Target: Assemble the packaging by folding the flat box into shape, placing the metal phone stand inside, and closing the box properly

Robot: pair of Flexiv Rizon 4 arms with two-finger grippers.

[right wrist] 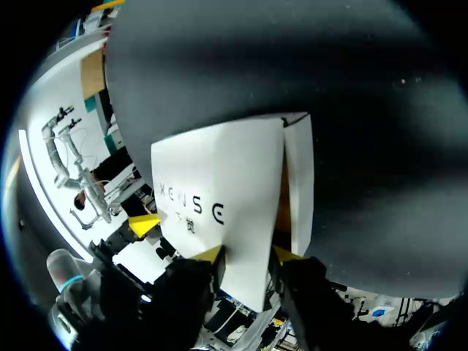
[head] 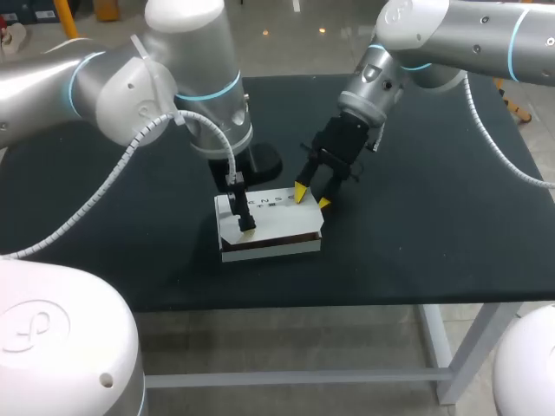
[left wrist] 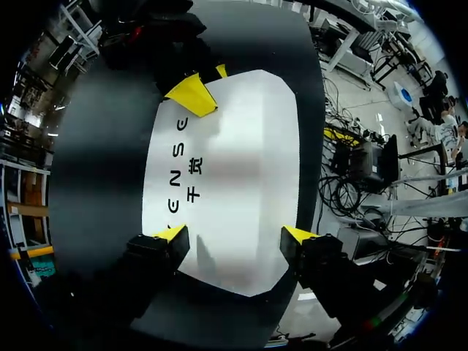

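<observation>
A white box (head: 276, 227) with dark lettering lies folded on the black table, its lid (left wrist: 234, 161) lying flat on top. My left gripper (head: 240, 217) hangs over the box's left end. It is open, and its yellow tips (left wrist: 235, 235) stand at the lid's two long edges. My right gripper (head: 312, 198) is at the box's far right corner. It is open, with the lid's corner (right wrist: 245, 219) running between its fingers (right wrist: 245, 254). Beside that corner a brown gap shows, and an end flap (right wrist: 300, 183) stands apart from the lid. No phone stand is in view.
The black table (head: 434, 243) stretches wide to the right of the box and in front of it. Both arms crowd the space just above the box, their grippers a short way apart.
</observation>
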